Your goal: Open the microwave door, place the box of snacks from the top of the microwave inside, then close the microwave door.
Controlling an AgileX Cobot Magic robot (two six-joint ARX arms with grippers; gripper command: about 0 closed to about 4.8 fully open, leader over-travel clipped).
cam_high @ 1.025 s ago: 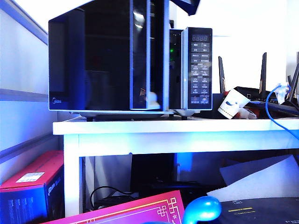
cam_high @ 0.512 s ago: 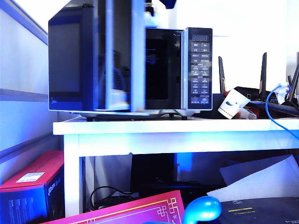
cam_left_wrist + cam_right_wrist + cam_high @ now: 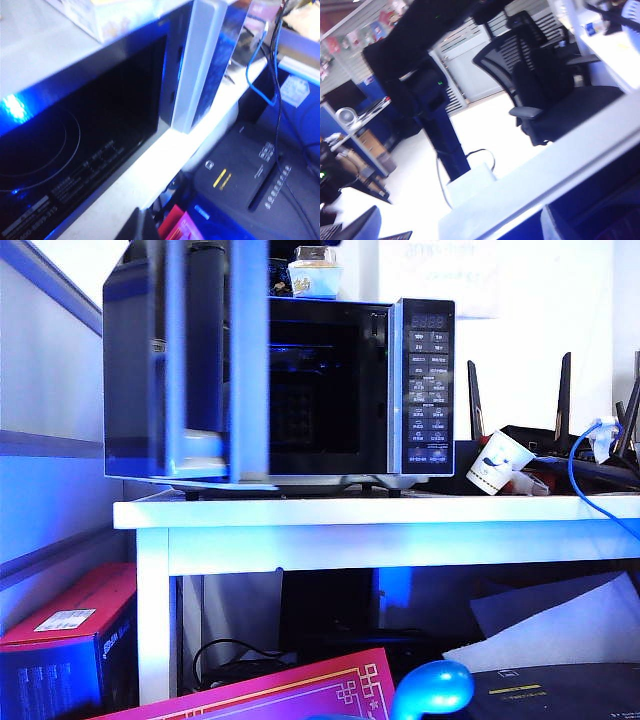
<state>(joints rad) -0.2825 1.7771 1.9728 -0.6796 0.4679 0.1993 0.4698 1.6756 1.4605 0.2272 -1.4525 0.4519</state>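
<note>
Exterior view: microwave (image 3: 375, 390) display (image 3: 428, 321) reads 88:88; only the left hand partly visible.

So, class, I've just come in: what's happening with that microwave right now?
A two-armed robot is partway through opening a microwave on a white table. The microwave door is swung out to the left, blurred as if moving, and the dark cavity is exposed. The box of snacks sits on top of the microwave, not yet put inside. The left gripper can be partly seen by the door; the left wrist view looks into the cavity, the right wrist view looks out across the room.
</note>
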